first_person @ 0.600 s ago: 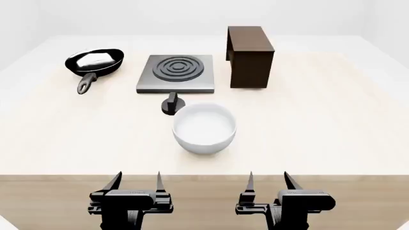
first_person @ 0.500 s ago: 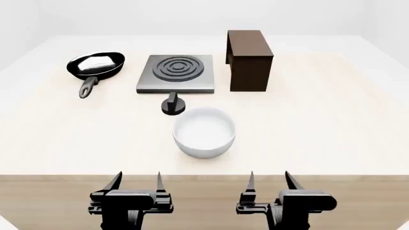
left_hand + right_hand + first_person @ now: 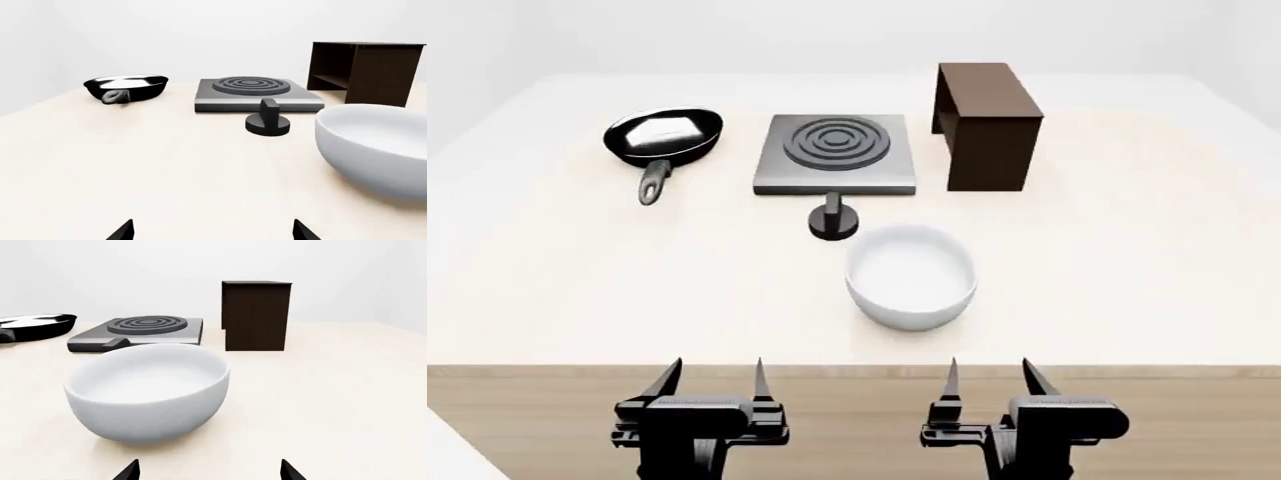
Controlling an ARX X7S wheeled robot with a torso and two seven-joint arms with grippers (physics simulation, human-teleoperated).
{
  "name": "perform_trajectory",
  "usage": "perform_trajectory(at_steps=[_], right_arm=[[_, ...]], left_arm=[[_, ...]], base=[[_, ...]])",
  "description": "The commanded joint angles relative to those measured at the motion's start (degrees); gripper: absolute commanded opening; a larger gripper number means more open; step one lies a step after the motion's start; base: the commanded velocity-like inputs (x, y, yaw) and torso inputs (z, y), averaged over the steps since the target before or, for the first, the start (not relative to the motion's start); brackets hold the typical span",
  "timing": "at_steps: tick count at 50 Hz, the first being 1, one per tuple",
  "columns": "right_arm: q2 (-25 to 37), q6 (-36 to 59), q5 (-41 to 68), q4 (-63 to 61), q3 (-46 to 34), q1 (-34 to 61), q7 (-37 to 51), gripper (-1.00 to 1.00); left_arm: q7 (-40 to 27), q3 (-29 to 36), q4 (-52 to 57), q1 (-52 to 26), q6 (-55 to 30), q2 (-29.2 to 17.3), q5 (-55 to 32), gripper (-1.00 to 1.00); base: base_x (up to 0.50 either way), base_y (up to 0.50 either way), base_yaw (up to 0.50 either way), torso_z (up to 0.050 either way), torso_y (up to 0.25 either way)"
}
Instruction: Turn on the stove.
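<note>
The stove [image 3: 835,152] is a flat grey square plate with ringed burner at the table's far middle, also seen in the left wrist view [image 3: 257,93] and right wrist view [image 3: 137,331]. Its small black round knob [image 3: 831,219] stands just in front of it, on the table [image 3: 267,121]; in the right wrist view only the knob's top [image 3: 115,343] shows behind the bowl. My left gripper [image 3: 711,377] and right gripper [image 3: 988,375] hover open at the near table edge, far from the knob, nothing between their fingers.
A white bowl [image 3: 912,276] sits right in front of the knob, close to the right gripper [image 3: 148,390]. A black frying pan [image 3: 665,138] lies left of the stove. A dark brown shelf [image 3: 988,125] stands to its right. The light wooden table [image 3: 587,280] spreads around them.
The whole scene has shifted to the right in the head view, so the view has turned or moved left. Both grippers keep their pose and stay open.
</note>
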Motion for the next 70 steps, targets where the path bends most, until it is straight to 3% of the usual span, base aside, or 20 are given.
perform_trajectory(at_steps=[1, 57, 70], right_arm=[[1.0, -0.2, 1.0, 0.1, -1.2, 0.0, 1.2, 1.00], [4.1, -0.8, 4.1, 0.0, -5.0, 0.2, 4.8, 1.00], [4.5, -0.4, 5.6, 0.6, -5.5, 0.7, 4.8, 1.00]], left_arm=[[-1.1, 1.1, -0.1, 0.0, 0.2, -1.0, -1.0, 1.00], [-4.6, 4.8, -0.3, -0.4, 0.6, -4.0, -4.1, 1.00], [-5.2, 5.5, -0.6, -0.6, 0.9, -4.5, -4.5, 1.00]], base=[[0.00, 0.50, 0.00, 0.000, 0.000], [0.00, 0.50, 0.00, 0.000, 0.000], [0.07, 0.02, 0.00, 0.000, 0.000]])
